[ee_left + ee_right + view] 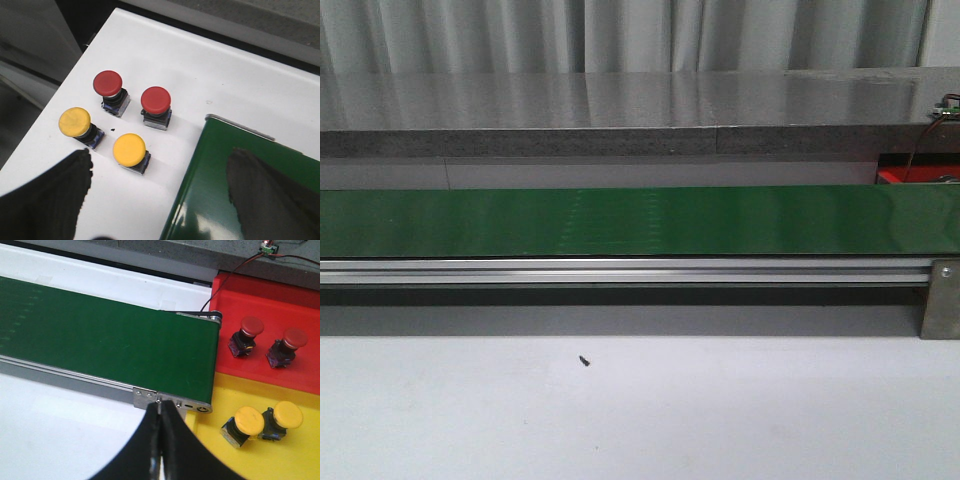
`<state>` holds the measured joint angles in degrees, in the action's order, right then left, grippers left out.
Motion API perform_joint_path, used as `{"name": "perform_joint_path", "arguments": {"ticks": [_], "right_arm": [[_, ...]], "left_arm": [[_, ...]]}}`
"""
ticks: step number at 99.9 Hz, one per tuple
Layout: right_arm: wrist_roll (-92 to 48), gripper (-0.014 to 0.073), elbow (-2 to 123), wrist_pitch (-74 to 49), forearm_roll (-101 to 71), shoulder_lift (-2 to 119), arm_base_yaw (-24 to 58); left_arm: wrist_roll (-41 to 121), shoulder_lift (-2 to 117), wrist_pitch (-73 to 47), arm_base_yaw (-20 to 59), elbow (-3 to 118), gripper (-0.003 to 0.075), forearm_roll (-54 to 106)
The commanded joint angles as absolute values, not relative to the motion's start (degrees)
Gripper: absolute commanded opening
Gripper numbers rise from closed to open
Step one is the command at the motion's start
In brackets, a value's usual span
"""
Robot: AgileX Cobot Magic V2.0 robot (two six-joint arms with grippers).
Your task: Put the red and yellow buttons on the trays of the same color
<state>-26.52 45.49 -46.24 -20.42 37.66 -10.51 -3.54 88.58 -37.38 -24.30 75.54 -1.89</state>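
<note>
In the left wrist view two red buttons (108,83) (155,99) and two yellow buttons (74,122) (129,149) stand on the white table beside the conveyor's end. My left gripper (160,180) is open above them, nothing between its black fingers (47,200). The right wrist view shows a red tray (260,305) holding two red buttons (251,326) (294,338), and a yellow tray (235,460) holding two yellow buttons (249,420) (288,414). My right gripper (161,407) is shut and empty, near the belt's end bracket. Neither gripper shows in the front view.
The green conveyor belt (640,220) runs across the table with an aluminium rail (620,270) in front and a grey counter (620,110) behind. A corner of the red tray (918,176) shows at the far right. A small dark speck (585,361) lies on the white table.
</note>
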Motion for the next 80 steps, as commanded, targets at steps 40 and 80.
{"name": "perform_joint_path", "arguments": {"ticks": [40, 80], "right_arm": [[-26.9, -0.0068, 46.7, -43.0, -21.9, 37.6, -10.4], [-26.9, -0.0068, 46.7, -43.0, -21.9, 37.6, -10.4]], "left_arm": [[-4.0, 102.7, -34.7, -28.8, 85.4, 0.0546, -2.7], [-4.0, 109.8, -30.6, -28.8, 85.8, 0.0546, -2.9]]}}
